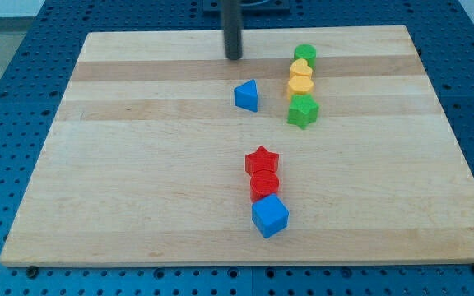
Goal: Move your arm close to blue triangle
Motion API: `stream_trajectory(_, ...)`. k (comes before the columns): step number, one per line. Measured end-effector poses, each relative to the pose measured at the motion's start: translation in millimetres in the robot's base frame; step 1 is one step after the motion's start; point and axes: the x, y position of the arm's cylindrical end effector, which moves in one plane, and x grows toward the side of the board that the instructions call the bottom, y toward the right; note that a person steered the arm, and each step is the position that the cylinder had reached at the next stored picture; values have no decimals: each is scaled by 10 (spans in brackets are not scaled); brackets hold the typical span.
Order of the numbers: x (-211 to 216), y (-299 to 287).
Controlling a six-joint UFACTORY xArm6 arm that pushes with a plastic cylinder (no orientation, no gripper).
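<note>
Blue triangle point(247, 95) sits upper centre of the frame on the wooden board point(138, 181), standing apart from every other block.

My tip point(234, 57) is directly above it in the frame, a shade to the view's left, near but not touching; a strip of bare board lies between them. The rod carries nothing: no jaws, nothing to clench or release, only a bare end on the board.

Key relation: the triangle lies toward the view's bottom and very slightly right of my tip. A short slide that way should close the gap; overshoot would shove the block.

Outward: to the triangle's right, a column running down the frame: green block point(305, 54), two yellow blocks point(301, 69) point(300, 85), green star point(303, 111). Lower centre, well apart: red star point(262, 160), red block point(264, 184), blue cube point(270, 216), touching in a line.
</note>
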Motion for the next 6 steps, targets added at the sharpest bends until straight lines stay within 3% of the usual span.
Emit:
stream_trajectory(2,7,139)
stream_trajectory(6,1032,24)
